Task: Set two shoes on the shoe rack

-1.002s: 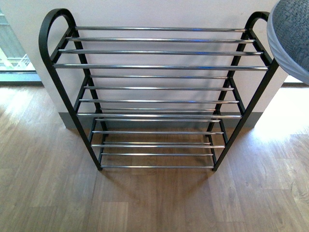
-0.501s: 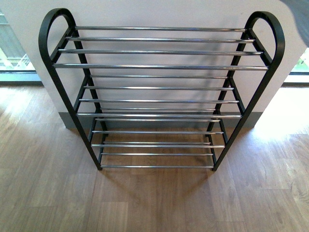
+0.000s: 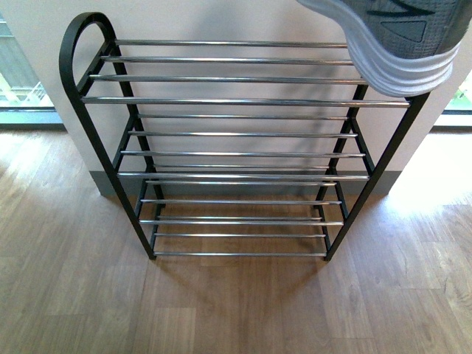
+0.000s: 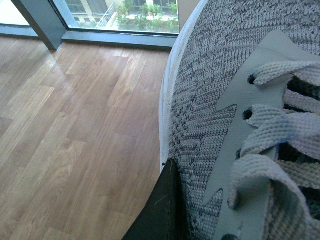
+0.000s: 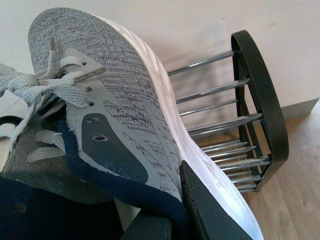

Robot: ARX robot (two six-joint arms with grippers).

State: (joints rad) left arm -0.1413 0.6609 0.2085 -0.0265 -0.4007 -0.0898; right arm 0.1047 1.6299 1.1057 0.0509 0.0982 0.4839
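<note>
Right tool (image 5: 172, 220) is clenched on a grey shoe (image 5: 125, 100) at its heel end. A dark finger (image 5: 210, 210) lies flat against the white sole, and the navy collar (image 5: 100, 200) is bunched beside it. From where I stand, that looks like the same shoe hanging in the upper right of the front frame, sole edge toward us. It sits over the right-hand end of the shoe rack (image 3: 236, 102) and hides that side's arch. As far as I can tell it is in the air, not resting on the chrome rods (image 3: 221, 60).

Its long axis runs roughly left to right over the rack, toe to the left, so it lines up with the rods rather than crossing them. I'd say that suits a landing on the top shelf. In the right wrist view the rack's arched end frame (image 5: 265, 115) lies off to the right, beyond the white sole edge.

Left tool (image 4: 162, 217) grips the other shoe (image 4: 215, 75). Only one dark finger shows, pressed to the knit side near the laces (image 4: 280, 125), with wooden floor (image 4: 75, 125) well beneath. No rack shows in that view, so I judge the right arm the nearer and likely the first to set down. No shoe is on the rack yet.
</note>
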